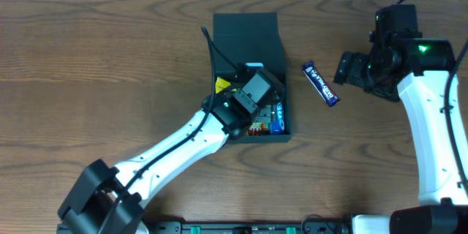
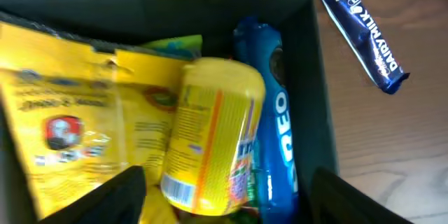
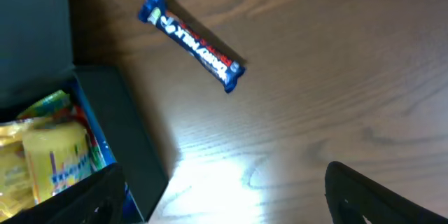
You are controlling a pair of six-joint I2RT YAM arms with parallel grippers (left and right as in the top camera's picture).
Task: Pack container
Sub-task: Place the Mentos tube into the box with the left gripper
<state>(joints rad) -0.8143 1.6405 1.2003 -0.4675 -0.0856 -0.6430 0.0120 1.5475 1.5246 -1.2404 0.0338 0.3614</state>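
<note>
Teal-black container (image 1: 245, 35) sits mid-frame overhead, nearly full: with left claw (image 2: 234, 192) and right claw (image 3: 224, 192) both wide and empty, you risk them colliding above it, or the chocolate bar (image 1: 320, 83) jamming proud.

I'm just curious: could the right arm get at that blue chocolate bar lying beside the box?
Probably yes. The chocolate bar lies alone on bare table, apart from the box, with the open right gripper close by and nothing between them.
</note>
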